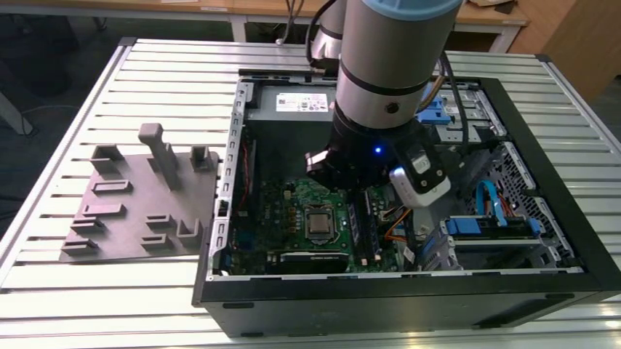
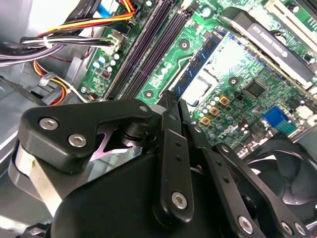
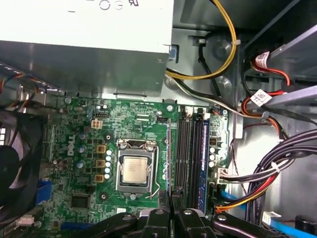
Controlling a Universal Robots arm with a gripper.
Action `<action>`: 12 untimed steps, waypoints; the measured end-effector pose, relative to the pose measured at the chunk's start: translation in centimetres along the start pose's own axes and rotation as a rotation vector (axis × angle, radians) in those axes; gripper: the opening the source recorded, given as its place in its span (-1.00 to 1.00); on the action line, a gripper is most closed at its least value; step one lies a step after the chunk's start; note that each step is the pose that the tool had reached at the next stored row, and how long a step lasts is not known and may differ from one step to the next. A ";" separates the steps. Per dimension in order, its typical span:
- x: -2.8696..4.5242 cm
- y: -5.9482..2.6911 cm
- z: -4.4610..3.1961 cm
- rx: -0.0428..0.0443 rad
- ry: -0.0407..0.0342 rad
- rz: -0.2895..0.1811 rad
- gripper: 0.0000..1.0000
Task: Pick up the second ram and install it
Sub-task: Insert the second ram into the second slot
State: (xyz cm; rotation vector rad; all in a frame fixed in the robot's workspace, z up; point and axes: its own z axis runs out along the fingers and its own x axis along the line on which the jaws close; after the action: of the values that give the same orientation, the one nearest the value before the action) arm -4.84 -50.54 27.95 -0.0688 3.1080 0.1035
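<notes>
Your jaws (image 2: 172,99) are clenched on the second ram (image 2: 198,69). In the second wrist view the black fingers (image 2: 167,130) meet on the slim blue-green board, and its row of flat black chips runs away from the tips. You hold it on edge over the green motherboard (image 3: 89,148), parallel to the long black slots (image 3: 184,153). As far as I can judge it sits just to the processor side of the slots, not in one. I cannot tell its height above the board.

The main risk is misalignment. If the stick meets a slot off-line or tilted, its contact edge would land on the plastic slot wall or the bare board. A laminate that thin would flex or chip. Hard fingers on a glossy board also give little friction, so any push could twist the stick in your grip. I cannot see whether the slot's end latches are open.

Further out, a blue-edged stick (image 3: 204,158) appears already seated in the outer slot. The metal-framed processor socket (image 3: 136,168) lies on the other side. Soft, round cable bundles (image 3: 277,173) hang close to the slots and could snag the wrist. In the exterior view the black case (image 1: 388,305) lies open on the ribbed metal bench (image 1: 145,73), beside a moulded grey holder tray (image 1: 136,211).
</notes>
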 end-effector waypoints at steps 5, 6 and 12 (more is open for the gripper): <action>0.00 0.00 0.00 0.0010 -0.0019 0.030 -0.73; 0.00 0.00 0.00 0.0012 -0.0023 0.035 -0.73; 0.00 0.00 0.00 0.0023 -0.0047 0.071 -0.73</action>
State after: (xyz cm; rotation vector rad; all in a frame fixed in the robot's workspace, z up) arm -4.84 -50.54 27.95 0.0414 3.1062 0.1018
